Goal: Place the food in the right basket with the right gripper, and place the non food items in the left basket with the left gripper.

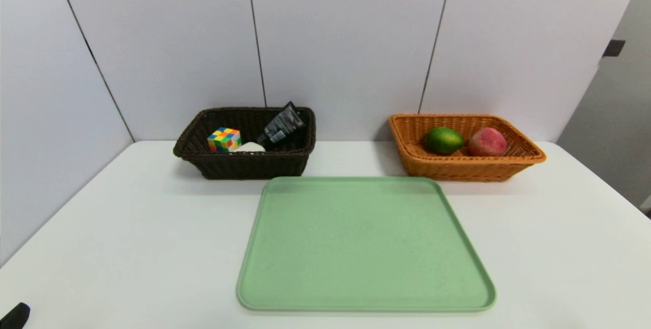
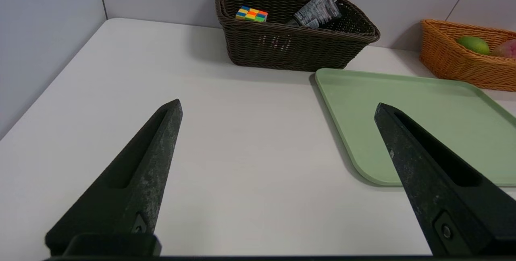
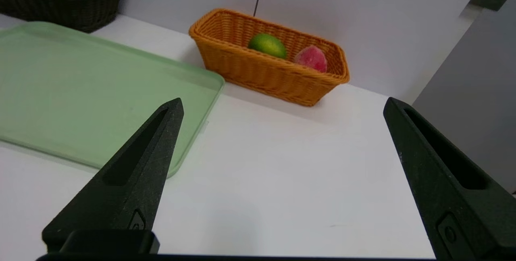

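Left pincer (image 2: 278, 109) hangs high over the white surface (image 1: 127, 247) on my left side, prongs spread wide, nothing between them. Ahead of it and well apart sits the dark basket (image 2: 282, 47) against the wall, and in it I can see the cube (image 2: 251, 13), a black tube (image 2: 316, 11) leaning on the far rim, and in the head view a small white thing (image 1: 249, 147) that I cannot identify. None of it is anywhere near my prongs.

Right pincer (image 3: 282, 105) over on my right side, also high above the surface, also spread wide and holding nothing. Straight ahead of it, well apart, stands the orange basket (image 3: 266, 75) by the wall. Lime (image 3: 267, 45) in there, and a pink-red fruit (image 3: 310, 58) just beside it; whether the two touch, I cannot tell.

Between the two pincers lies the green tray (image 1: 366, 247), flat on the surface, its far edge near the front of both baskets. From the head view only a dark tip of my left arm shows at the lower left corner; the right pincer is out of that view altogether.
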You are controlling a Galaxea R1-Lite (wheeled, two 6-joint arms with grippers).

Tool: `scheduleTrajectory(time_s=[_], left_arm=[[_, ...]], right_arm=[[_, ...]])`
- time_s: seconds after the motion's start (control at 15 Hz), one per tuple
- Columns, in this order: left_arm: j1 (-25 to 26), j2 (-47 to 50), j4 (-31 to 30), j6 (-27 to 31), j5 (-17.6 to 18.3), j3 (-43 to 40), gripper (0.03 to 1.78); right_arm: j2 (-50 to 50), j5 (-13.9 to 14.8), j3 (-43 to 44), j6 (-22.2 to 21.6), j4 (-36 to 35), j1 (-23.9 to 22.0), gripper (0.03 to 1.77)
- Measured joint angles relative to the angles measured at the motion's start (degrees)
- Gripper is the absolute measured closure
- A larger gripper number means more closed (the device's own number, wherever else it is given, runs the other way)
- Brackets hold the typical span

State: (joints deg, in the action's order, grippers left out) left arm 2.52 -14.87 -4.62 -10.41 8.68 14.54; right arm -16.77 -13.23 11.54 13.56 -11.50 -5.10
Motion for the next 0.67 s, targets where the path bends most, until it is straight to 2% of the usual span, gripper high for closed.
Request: scheduleTrajectory(time_s=[0.33,0.47,0.67], left_arm=[[0.0,1.0,-5.3,0.2,-1.5,-1.5,0.12],[0.0,1.1,-5.3,0.3,-1.7,-1.1,0.12],[0.0,1.2,-5.4,0.3,-1.7,-0.9,0.12]], right_arm=[[0.7,-1.6,-3.0,-1.3,-9.8,0.0,0.09],[0.8,-2.3,-0.9,-3.9,-8.9,0.0,0.09],[0.9,-4.1,4.3,-5.6,-2.4,0.3,0.09]])
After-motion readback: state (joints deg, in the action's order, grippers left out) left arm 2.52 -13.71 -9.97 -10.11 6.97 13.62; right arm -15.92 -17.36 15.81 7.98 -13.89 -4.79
